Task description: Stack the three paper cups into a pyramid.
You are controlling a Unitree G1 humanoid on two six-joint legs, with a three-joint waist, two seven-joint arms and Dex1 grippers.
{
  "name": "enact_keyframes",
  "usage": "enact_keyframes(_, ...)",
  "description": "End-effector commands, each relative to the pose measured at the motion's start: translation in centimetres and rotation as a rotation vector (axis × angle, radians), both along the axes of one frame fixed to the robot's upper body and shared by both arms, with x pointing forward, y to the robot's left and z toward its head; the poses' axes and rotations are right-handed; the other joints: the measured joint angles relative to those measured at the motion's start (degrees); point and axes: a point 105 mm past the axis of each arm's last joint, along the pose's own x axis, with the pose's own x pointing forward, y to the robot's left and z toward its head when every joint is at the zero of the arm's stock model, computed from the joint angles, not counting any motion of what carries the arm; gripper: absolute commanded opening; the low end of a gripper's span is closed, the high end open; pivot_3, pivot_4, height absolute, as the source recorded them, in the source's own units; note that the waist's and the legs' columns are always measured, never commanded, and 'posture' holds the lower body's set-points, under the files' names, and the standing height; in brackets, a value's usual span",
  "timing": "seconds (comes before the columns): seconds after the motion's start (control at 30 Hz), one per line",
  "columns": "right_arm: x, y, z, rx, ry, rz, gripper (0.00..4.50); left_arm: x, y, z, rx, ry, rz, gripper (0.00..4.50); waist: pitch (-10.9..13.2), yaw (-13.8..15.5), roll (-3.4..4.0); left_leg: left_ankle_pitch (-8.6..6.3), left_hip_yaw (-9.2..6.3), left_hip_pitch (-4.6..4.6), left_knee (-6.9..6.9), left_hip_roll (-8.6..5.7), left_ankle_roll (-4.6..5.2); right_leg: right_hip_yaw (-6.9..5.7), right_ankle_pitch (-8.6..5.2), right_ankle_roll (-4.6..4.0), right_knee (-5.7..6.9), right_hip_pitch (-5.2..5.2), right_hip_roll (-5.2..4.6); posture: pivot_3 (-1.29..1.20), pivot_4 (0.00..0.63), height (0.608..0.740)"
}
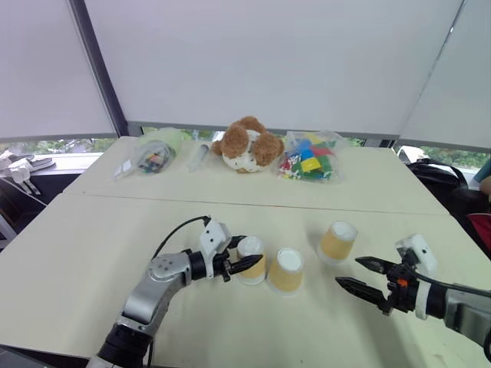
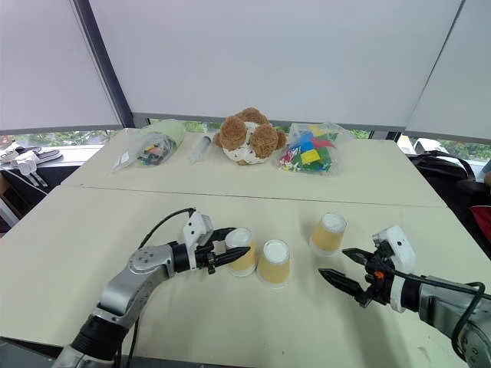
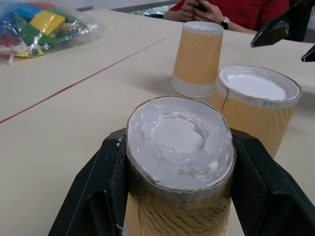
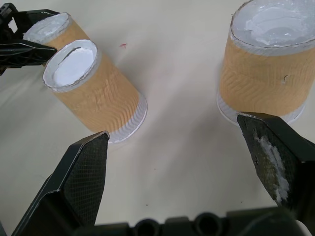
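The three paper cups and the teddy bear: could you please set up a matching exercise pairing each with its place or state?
Things:
1. leftmost cup
2. middle cup
3. rightmost cup
4. teddy bear

Places or states:
A. standing apart, nearest the open right claw
B. at the far side of the table, between two bags
C. clamped in the left claw
D. free, right beside the clamped cup

Pairs: 1-C, 2-D, 3-A, 4-B
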Motion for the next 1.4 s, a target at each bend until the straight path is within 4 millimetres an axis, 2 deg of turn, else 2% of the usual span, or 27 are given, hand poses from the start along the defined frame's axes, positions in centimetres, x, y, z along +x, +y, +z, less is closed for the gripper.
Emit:
enact_keyframes(0.03,0.1,0.1,0.8,-0.001,-0.043,0.012,4.50,-0.6,-0.4,0.3,0.000,-0.032,-0.021,2.16,0.0,0.0,0.00,0.00,0.00,0.00,0.00,0.00,0.00,0.00,0.00,0.00,0.00,0.00,0.00,0.00,0.150,0.740)
enact_keyframes(0.4,0.0,0.1,0.6,0.000,-0.040,0.007,4.50,-1.7,-0.7,-0.3,0.001,-0.006,-0.044,2.16,0.0,0.0,0.01,0.00,0.00,0.00,0.00,0.01,0.01,0.00,0.00,0.00,0.00,0.00,0.00,0.00,0.150,0.740)
enact_keyframes(0.47,0.0,0.1,0.6,-0.001,-0.039,0.007,4.50,-1.6,-0.7,-0.3,0.000,-0.004,-0.044,3.19,0.0,0.0,0.01,0.00,0.00,0.00,0.00,0.01,0.01,0.00,0.00,0.00,0.00,0.00,0.00,0.00,0.150,0.740)
enact_keyframes(0.5,0.1,0.1,0.5,-0.002,-0.039,0.007,4.50,-1.7,-0.7,-0.3,-0.002,0.000,-0.049,3.50,0.0,-0.1,0.01,0.00,0.00,0.01,0.00,0.01,0.01,0.00,0.00,0.00,0.00,0.00,0.00,0.00,0.150,0.740)
enact_keyframes(0.57,0.1,0.1,0.5,-0.003,-0.041,0.006,4.50,-1.7,-0.5,-0.2,0.003,-0.009,-0.045,4.48,0.0,-0.1,0.01,0.00,0.00,0.01,0.00,0.01,0.01,0.00,0.00,0.00,0.00,-0.01,0.00,0.00,0.150,0.740)
enact_keyframes(0.73,0.5,-0.6,0.9,-0.010,-0.080,-0.031,4.50,-1.5,0.7,0.8,0.014,-0.038,0.010,4.48,0.0,-0.1,0.00,-0.01,0.01,0.00,0.00,0.01,0.01,0.01,0.00,0.00,0.00,-0.02,0.00,0.00,0.150,0.740)
enact_keyframes(0.87,0.6,-1.8,0.8,-0.019,-0.096,-0.075,4.50,-2.4,2.9,2.4,0.053,-0.082,0.039,4.48,0.0,-0.2,0.00,-0.01,0.01,0.01,-0.04,0.05,0.01,0.01,0.00,0.00,0.00,-0.04,0.00,0.00,0.150,0.740)
enact_keyframes(1.07,2.0,-4.0,1.9,0.044,-0.206,-0.198,4.50,-4.2,5.9,4.8,0.115,-0.077,0.046,4.48,0.0,-0.2,0.01,-0.01,0.04,0.02,-0.06,0.06,0.01,0.02,-0.01,-0.02,0.00,-0.04,-0.02,0.00,0.150,0.740)
enact_keyframes(1.23,3.6,-3.8,1.4,0.090,-0.262,-0.235,4.50,-7.1,7.6,6.9,0.195,0.073,-0.105,4.48,0.1,-0.4,-0.05,-0.01,0.04,0.01,-0.08,0.08,0.01,-0.01,-0.09,-0.16,0.00,-0.08,0.00,0.00,0.150,0.740)
enact_keyframes(1.33,4.3,-3.8,1.1,0.095,-0.277,-0.242,4.50,-7.8,8.1,7.8,0.225,0.114,-0.124,4.48,0.1,-0.4,0.00,-0.01,0.06,0.02,-0.11,0.07,0.01,0.00,-0.10,-0.18,0.00,-0.11,-0.04,0.00,0.150,0.740)
enact_keyframes(1.4,5.1,-3.0,1.0,0.113,-0.284,-0.214,4.50,-8.1,8.2,8.7,0.247,0.110,-0.128,4.48,0.1,-0.4,0.03,-0.01,0.08,0.02,-0.12,0.04,0.01,0.01,-0.10,-0.17,0.00,-0.12,-0.05,0.00,0.150,0.740)
